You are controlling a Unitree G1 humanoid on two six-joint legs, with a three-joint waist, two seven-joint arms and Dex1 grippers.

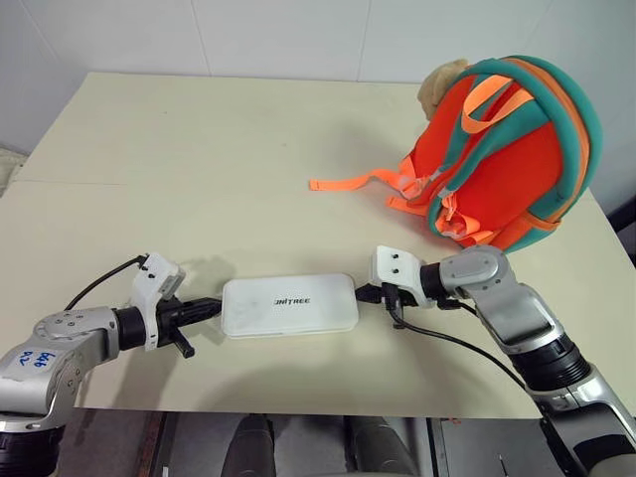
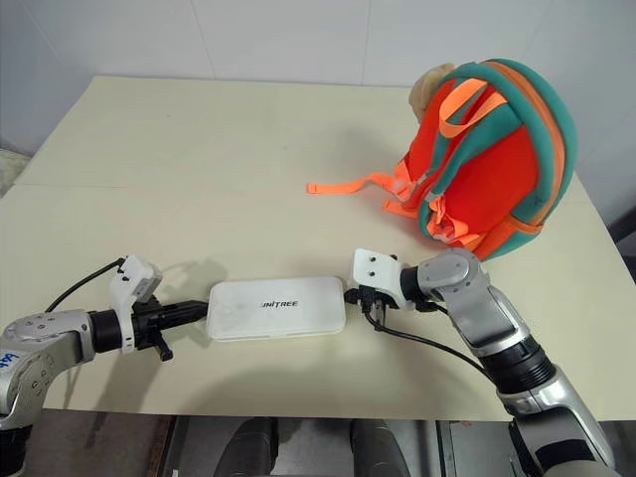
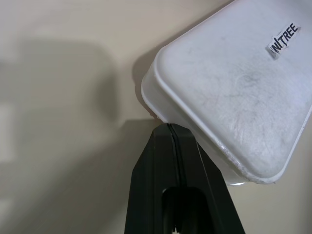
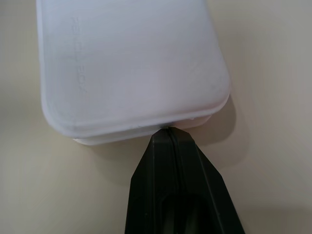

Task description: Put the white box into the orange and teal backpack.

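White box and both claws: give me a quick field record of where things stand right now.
box: white box flat on the table, lettering up
left claw: shut, tip against the box's left end
right claw: shut, tip against the box's right end
grip: box pinched between the two shut tips, nothing inside either claw
backpack: orange and teal backpack at the far right of the table, apart from the box
step left: box not yet in the backpack

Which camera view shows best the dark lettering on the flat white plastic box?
The left eye view: the flat white plastic box shows whole, lettering upright and complete. The right eye view matches it. The left wrist view cuts the first letter; the right wrist view shows only an end with faint embossed lettering.
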